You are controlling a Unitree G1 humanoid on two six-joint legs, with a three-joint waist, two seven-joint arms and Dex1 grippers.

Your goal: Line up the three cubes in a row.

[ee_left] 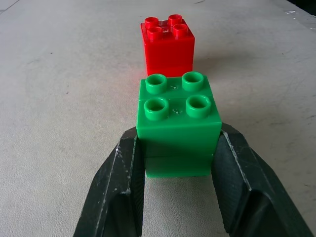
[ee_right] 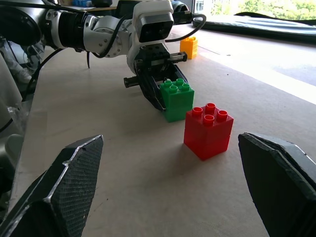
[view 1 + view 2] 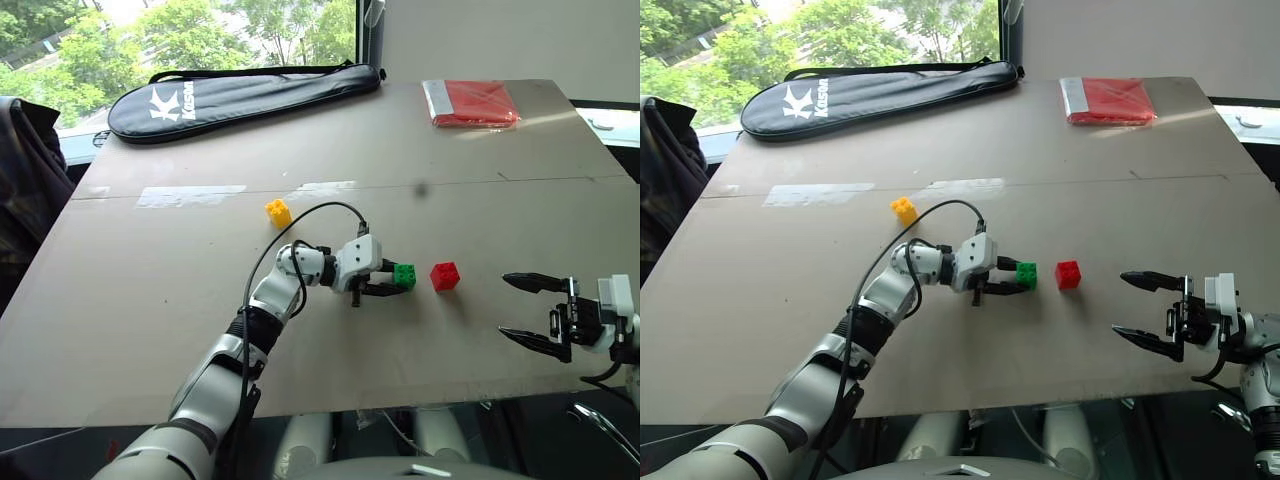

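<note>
Right gripper (image 3: 528, 310): hanging at the lower right of the head view, fingers spread wide, carrying nothing.
Left gripper (image 3: 392, 280): pinching the green cube (image 3: 405, 275) at frame centre, just left of the red cube (image 3: 445, 276); the two are sitting near each other but apart.
Yellow cube (image 3: 278, 212): lying up and left of the pair, out of line.
Progress: two cubes are nearly forming a row; the yellow one is waiting to be added.
Racket bag (image 3: 240, 97): lying at the upper left, showing a white "K" logo; the lettering beside it is too small to read.

Head stereo pair looks down over the tan board surface (image 3: 150, 300); both wrist cameras sit low, close, sharing the green studded plastic cube (image 1: 178, 126)
</note>
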